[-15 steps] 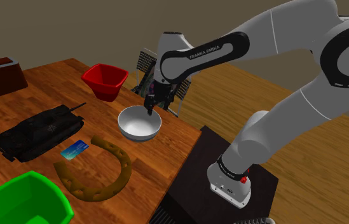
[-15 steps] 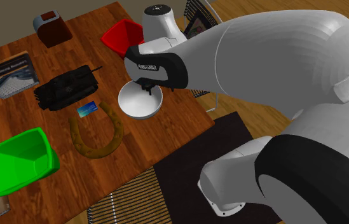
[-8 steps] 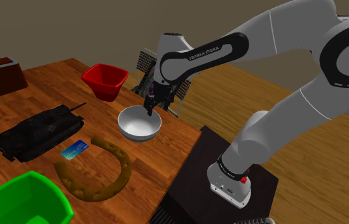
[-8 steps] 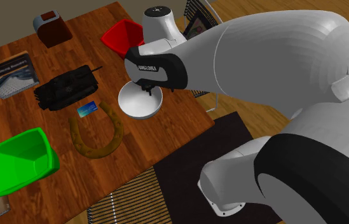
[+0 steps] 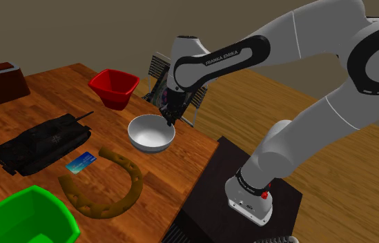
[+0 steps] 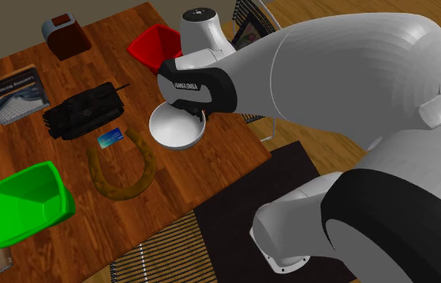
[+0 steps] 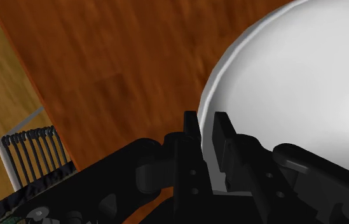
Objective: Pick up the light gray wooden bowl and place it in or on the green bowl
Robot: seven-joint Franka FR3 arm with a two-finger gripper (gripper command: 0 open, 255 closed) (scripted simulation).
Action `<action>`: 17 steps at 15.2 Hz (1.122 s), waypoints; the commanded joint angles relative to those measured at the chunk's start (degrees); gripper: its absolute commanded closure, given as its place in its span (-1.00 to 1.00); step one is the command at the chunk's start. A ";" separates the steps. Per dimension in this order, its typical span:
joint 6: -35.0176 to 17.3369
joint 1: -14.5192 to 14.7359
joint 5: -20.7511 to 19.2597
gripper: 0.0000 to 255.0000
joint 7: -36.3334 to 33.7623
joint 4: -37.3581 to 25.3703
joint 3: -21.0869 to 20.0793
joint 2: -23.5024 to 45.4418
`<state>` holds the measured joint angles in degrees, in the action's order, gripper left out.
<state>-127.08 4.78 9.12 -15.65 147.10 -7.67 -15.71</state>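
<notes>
item 1, nearest the arm: all-black two-finger gripper (image 7: 205, 121). its fingers are drawn almost together, with the bowl's rim pinched between them. you hold the rim on the shoulder view's right side.

item 2: pale grey-white round bowl (image 7: 294, 83), drawn plain with no wood grain showing. it lies near the edge of the brown wooden table (image 5: 63, 93). you cannot tell from these views whether it is off the surface at all.

item 3: red squarish bowl (image 5: 114, 86), just beyond the grey one and apart from it.

item 4: brown horseshoe-shaped ring (image 5: 136, 181) and small blue card (image 5: 81, 163), both flat on the table between your load and the goal.

item 5: black model tank (image 5: 39, 141), off to the side of that path.

item 6, farthest: bright green squarish bowl (image 5: 22, 217), empty and well apart from the gripper.

status: the grasp looks made. the lift, the carry across and the release into the green bowl are left for you.
</notes>
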 commanded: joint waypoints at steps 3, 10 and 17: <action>0.85 -0.02 -0.04 1.00 -0.07 -0.33 0.04 -0.52; 6.98 -0.11 -0.35 1.00 -0.51 -3.27 0.34 -3.72; 12.90 -0.21 -0.65 1.00 -0.94 -6.80 0.65 -6.13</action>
<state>-115.09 4.56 8.49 -16.48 140.79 -7.04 -21.39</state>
